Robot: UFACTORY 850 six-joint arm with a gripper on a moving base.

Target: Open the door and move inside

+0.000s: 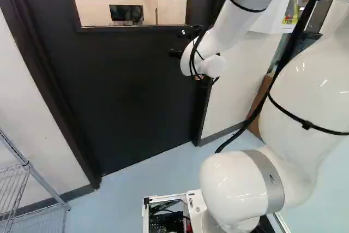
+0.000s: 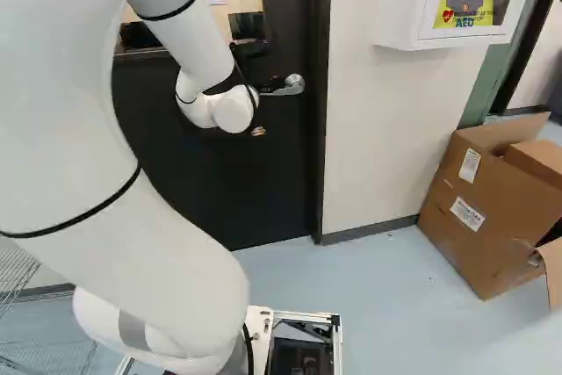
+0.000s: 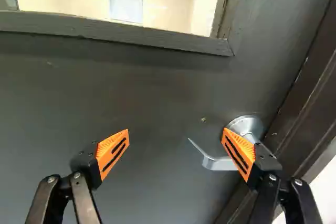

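1. Door [image 1: 131,91] is seen shut in its frame, 10 o'clock in left base view.
2. Handle [image 2: 294,84] is seen at 1 o'clock from tool [image 2: 259,131] in right base view.
3. Tool is spread wide; handle is partly covered by one finger in wrist view. Contact can't be told.
4. Box [image 2: 483,208] is seen at 3 o'clock, right base view.

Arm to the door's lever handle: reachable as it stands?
Probably yes. The open tool faces the lever handle and nothing seems to block it. One orange pad overlaps the handle in the wrist view; contact is unclear, so it may need a small sideways shift.
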